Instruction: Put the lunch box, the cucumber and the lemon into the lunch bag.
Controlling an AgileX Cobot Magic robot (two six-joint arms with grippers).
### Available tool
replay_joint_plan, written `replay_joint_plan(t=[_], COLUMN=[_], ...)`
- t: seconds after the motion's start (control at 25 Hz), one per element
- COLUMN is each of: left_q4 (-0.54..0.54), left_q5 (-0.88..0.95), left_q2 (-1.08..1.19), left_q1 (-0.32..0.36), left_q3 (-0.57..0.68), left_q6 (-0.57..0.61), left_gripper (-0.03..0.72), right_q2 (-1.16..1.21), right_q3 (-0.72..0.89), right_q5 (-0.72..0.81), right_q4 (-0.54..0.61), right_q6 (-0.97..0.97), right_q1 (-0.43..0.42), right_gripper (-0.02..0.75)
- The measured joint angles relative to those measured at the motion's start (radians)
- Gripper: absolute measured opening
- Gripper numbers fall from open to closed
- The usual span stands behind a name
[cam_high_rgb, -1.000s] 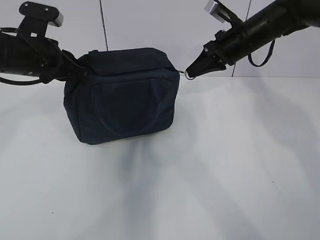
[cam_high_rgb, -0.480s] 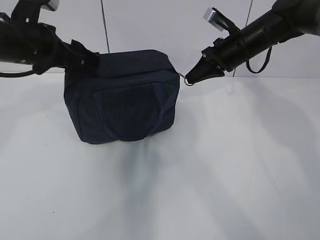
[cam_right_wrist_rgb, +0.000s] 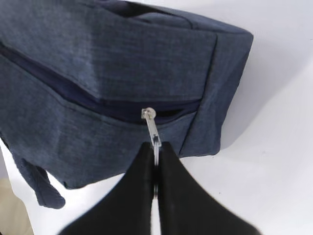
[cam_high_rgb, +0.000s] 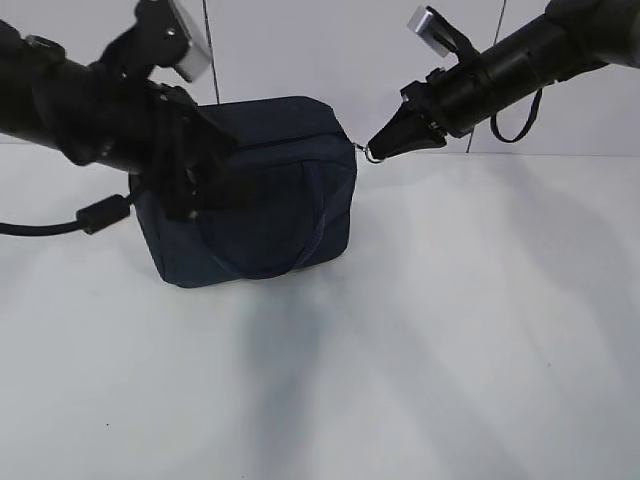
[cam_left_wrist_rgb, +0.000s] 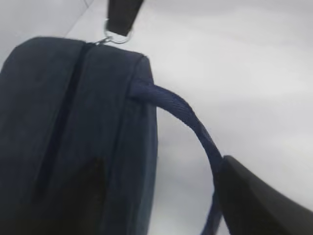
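Navy fabric bag (cam_high_rgb: 262, 190) stands upright on the white counter (cam_high_rgb: 420, 350), left of centre in the exterior view, close to the back wall. Zipper along the top reads as open in the right wrist view. Front handle (cam_high_rgb: 290, 240) hangs loose in a loop down the front face.

Right end effector (cam_high_rgb: 388, 145): fingers together, clamped on the metal ring pull (cam_right_wrist_rgb: 154, 139) at the bag's right top corner. Right wrist view shows the ring pinched between the two dark fingertips (cam_right_wrist_rgb: 139, 171), with the slider just beyond them at the end of the zipper track. Pull is stretched out from the corner toward the arm.

Left end effector (cam_high_rgb: 195, 185): sits in front of the bag's left upper part in the exterior view, covering that corner. Jaws apart as far as the exterior view shows; nothing seen between them. Left wrist view shows one dark finger (cam_left_wrist_rgb: 259, 205) at lower left over the bag and one at lower right, just beside the handle strap (cam_left_wrist_rgb: 186, 117); contact with the strap cannot be told.

Lunch box, cucumber, lemon: not visible in any view.
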Motion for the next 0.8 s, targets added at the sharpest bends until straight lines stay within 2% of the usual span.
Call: replay_joint_plan(t=[0.12,0.28,0.44,0.56,0.72,0.8], left_q4=[0.091,0.125,0.143,0.166,0.193,0.207], left_q5=[-0.118,-0.202,-0.313,-0.355,-0.371,-0.377], left_q2=[0.009,0.064,0.097,0.097,0.097,0.097], left_q1=[-0.07,-0.088,-0.088,-0.088,-0.088,-0.088], left_q3=[0.0,0.0,0.0,0.0,0.0,0.0], left_q6=[0.0,0.0,0.0,0.0,0.0,0.0], left_gripper=[0.513,0.507,0.454,0.336,0.081,0.032], right_q2=[0.0,0.0,0.0,0.0,0.0,0.0], right_q3=[-0.011,-0.011,-0.011,-0.011,-0.011,-0.011], right_q5=[0.0,0.0,0.0,0.0,0.0,0.0], right_q4=[0.001,0.005,0.007,0.007,0.007,0.007], right_q6=[0.008,0.015,0.015,0.015,0.016,0.016], right_q1=[0.005,0.017,0.019,0.019,0.019,0.019], right_gripper=[0.02,0.02,0.02,0.02,0.02,0.02])
